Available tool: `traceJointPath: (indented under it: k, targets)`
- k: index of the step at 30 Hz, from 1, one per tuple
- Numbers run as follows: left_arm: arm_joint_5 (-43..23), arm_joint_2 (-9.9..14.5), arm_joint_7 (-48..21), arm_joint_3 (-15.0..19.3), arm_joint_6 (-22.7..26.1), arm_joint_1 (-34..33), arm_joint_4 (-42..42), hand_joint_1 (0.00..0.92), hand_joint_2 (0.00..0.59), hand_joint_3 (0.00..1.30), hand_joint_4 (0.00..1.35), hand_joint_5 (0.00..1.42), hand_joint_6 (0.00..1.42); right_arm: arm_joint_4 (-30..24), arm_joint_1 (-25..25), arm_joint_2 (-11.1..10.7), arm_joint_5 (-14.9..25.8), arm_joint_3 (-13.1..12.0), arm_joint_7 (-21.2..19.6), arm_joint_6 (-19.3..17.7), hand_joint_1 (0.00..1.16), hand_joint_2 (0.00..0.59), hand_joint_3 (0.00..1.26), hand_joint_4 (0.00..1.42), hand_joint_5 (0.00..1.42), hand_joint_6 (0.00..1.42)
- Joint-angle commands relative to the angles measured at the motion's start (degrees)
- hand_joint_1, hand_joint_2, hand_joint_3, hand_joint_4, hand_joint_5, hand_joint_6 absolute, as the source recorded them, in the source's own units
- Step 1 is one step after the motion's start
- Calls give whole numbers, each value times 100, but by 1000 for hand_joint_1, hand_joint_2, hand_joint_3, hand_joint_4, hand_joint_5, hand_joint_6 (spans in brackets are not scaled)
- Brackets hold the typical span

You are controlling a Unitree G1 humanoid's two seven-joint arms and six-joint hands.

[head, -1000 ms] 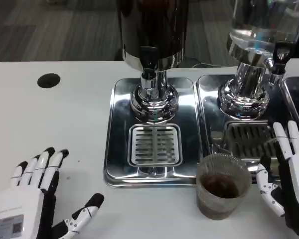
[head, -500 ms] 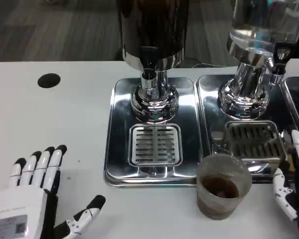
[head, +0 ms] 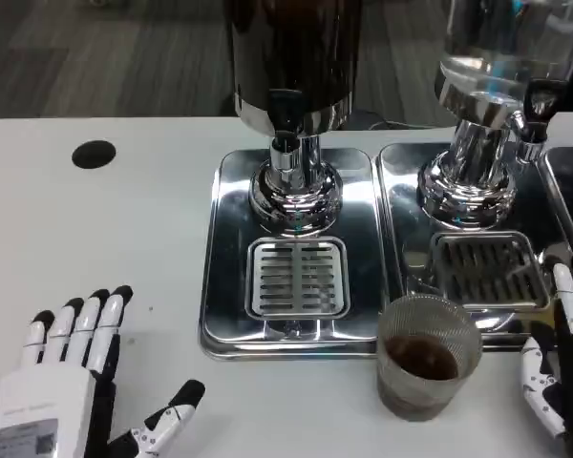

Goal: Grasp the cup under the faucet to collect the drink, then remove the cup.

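**Cup stands filled on the table between two idle hands**

Head view. One ribbed clear glass cup (head: 428, 355) holding dark brown drink stands upright on the white table (head: 95, 229), just left of the right hand (head: 560, 367) and apart from it, against the front edge of the drip trays. The right hand sits at the frame's right edge, fingers apart and pointing away from the robot, thumb toward the cup, holding nothing. The left hand (head: 72, 382) rests at the lower left, well apart from the cup, fingers side by side and extended, thumb spread out to the side, gripping nothing. A small grey label on its white back carries print too small to read.

Beyond the hands stand two drink dispensers: one dark-bodied dispenser (head: 291, 57) with a chrome base and black faucet (head: 285, 119), and one clear-tank dispenser (head: 506, 48) to its right. Each stands on its own polished steel drip tray (head: 231, 286) with a slotted grate; a third tray's edge shows at the far right. One round black hole (head: 94, 154) lies in the tabletop, beyond the left hand.
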Motion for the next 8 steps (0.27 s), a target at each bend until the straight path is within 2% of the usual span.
traceJointPath:
  k: [1, 8]
  targets:
    - [9, 24, -34, -22, 33, -2, 23, 0, 179, 95, 0, 64, 44, 44, -51, -44, 65, 71, -110, -53, 0, 584, 46, 0, 0, 0]
    - [-39, 43, -18, 17, -6, 3, -36, 0, 180, 101, 0, 64, 44, 29, -87, -43, 87, 157, -132, -21, 0, 581, 46, 0, 0, 0]
